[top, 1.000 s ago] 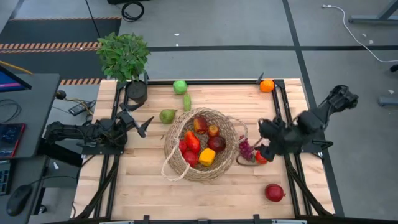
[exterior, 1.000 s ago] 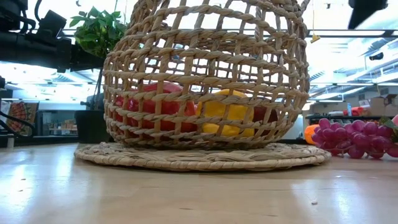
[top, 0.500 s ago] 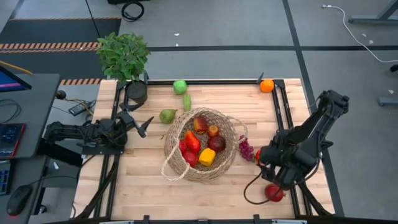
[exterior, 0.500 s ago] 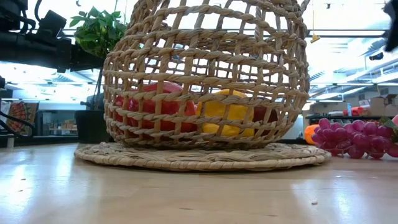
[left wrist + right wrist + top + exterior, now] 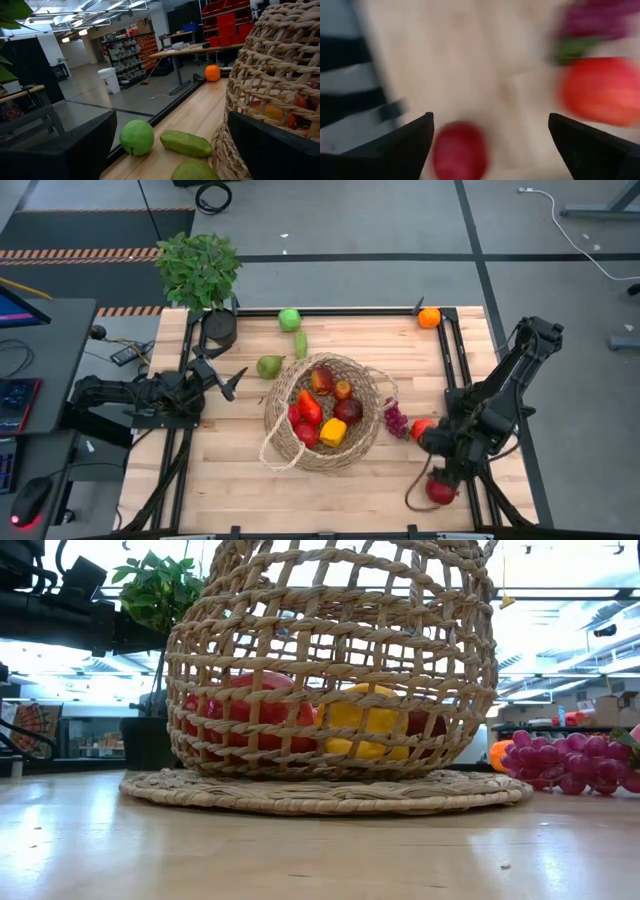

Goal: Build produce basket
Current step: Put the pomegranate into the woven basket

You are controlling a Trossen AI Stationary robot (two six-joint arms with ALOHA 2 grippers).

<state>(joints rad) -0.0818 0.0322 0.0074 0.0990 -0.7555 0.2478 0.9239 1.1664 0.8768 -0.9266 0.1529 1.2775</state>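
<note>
Since half a second ago the right arm has shifted slightly toward the lower right of the high view; the right gripper [image 5: 437,476] now sits just above the dark red pomegranate [image 5: 441,491], fingers [image 5: 405,145] spread apart with nothing between them. By the left edge the left gripper [image 5: 232,381] has stayed put, its fingers [image 5: 65,150] open and empty, pointing toward the green pear [image 5: 269,366].

A light wooden surface [image 5: 230,480] framed by dark rails fills the middle of the high view, with grey floor beyond it, a desk at the far left and a potted plant [image 5: 199,268] at the upper left corner. The left wrist view looks into a workshop with shelving and red bins.

One basket [image 5: 322,412] stands in the centre of the surface, its loop handle [image 5: 272,448] trailing to the lower left. Inside lie roughly six pieces: red, orange and dark red ones and a yellow pepper [image 5: 333,432]. Outside it are seven pieces: the pear, a green apple [image 5: 289,319] and a small elongated green vegetable [image 5: 300,344] whose long axis runs top to bottom, all in the upper middle; an orange [image 5: 429,317] at the upper right corner; a purple grape bunch [image 5: 396,420] just right of the basket, running top to bottom; a red fruit [image 5: 420,427] beside it; and the pomegranate.
</note>
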